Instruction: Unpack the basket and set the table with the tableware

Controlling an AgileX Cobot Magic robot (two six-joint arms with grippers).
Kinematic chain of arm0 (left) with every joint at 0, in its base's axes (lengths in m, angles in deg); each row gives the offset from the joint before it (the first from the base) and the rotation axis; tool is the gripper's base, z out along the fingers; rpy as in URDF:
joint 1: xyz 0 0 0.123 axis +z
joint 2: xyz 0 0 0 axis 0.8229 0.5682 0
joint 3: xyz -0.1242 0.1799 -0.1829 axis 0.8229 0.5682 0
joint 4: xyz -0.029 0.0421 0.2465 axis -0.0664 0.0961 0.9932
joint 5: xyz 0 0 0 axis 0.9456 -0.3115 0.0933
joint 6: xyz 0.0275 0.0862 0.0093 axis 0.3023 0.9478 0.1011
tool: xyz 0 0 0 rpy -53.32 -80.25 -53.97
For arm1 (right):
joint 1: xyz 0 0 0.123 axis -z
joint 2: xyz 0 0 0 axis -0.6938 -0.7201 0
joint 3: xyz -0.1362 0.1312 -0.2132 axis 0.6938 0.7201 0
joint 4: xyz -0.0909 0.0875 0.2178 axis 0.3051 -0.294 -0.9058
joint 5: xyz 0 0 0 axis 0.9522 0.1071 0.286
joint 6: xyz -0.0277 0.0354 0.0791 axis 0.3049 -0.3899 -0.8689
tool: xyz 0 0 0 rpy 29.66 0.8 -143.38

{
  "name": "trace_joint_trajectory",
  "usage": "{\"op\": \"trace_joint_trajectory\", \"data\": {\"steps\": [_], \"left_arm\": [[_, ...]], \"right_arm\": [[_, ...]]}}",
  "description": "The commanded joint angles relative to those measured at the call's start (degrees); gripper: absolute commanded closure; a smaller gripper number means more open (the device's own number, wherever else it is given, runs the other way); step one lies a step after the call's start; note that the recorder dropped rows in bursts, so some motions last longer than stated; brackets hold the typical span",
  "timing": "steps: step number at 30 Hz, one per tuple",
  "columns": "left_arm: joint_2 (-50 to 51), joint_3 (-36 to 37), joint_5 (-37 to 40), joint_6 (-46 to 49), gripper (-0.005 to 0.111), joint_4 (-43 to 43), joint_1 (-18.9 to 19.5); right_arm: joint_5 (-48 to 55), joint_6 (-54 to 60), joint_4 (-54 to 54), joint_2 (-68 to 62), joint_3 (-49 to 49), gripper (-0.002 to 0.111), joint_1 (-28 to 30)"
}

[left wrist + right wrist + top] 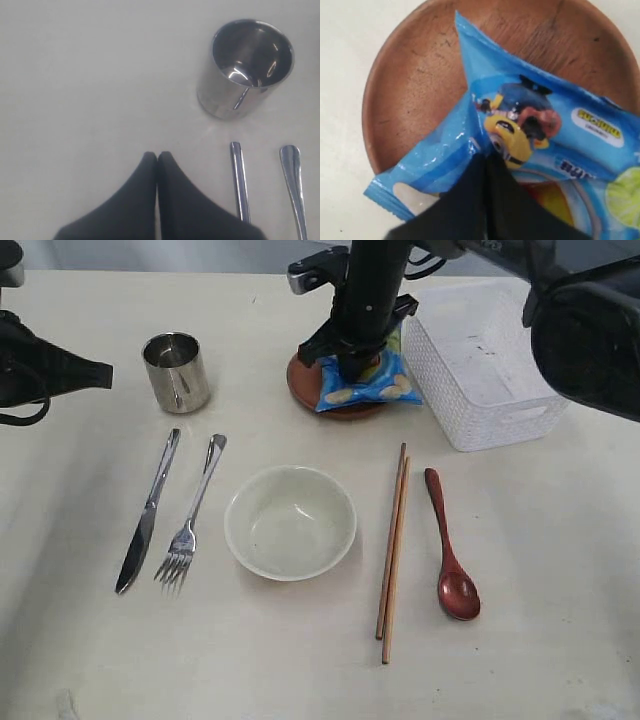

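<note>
While R fingers [462, 205] pinch it, snack bag [545, 125] lies on plate [415, 70].

One knife [148, 512], fork [192, 515], spoon [450, 550], bowl [290, 530], cup [177, 375], plate [300, 388], bag [385, 390], basket [480, 415] — two chopsticks [393, 545].

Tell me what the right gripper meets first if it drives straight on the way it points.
The blue snack bag: the right gripper points down onto it, apparently pinching a fold. Directly beneath lies the brown plate.

Txt on blue snack bag [545, 130] too blurry to read.
</note>
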Motion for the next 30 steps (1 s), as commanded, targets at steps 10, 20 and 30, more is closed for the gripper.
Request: {"op": "trace_joint_trajectory", "data": {"steps": [10,20,30], "left_arm": [[-0.1,0.4,0.3,-0.3,0.107,-0.3,0.2],[-0.1,0.4,0.6,-0.3,0.107,-0.3,0.2],[-0.1,0.4,0.7,-0.3,0.107,-1.2,0.2]], "right_arm": [[-0.2,10.6,-16.2,4.9,0.2,0.109,1.9],[0.9,1.2,-7.3,17.8,7.5,0.109,13.6],[-3.7,4.6,-7.1,18.3,21.9,0.109,12.3]]}}
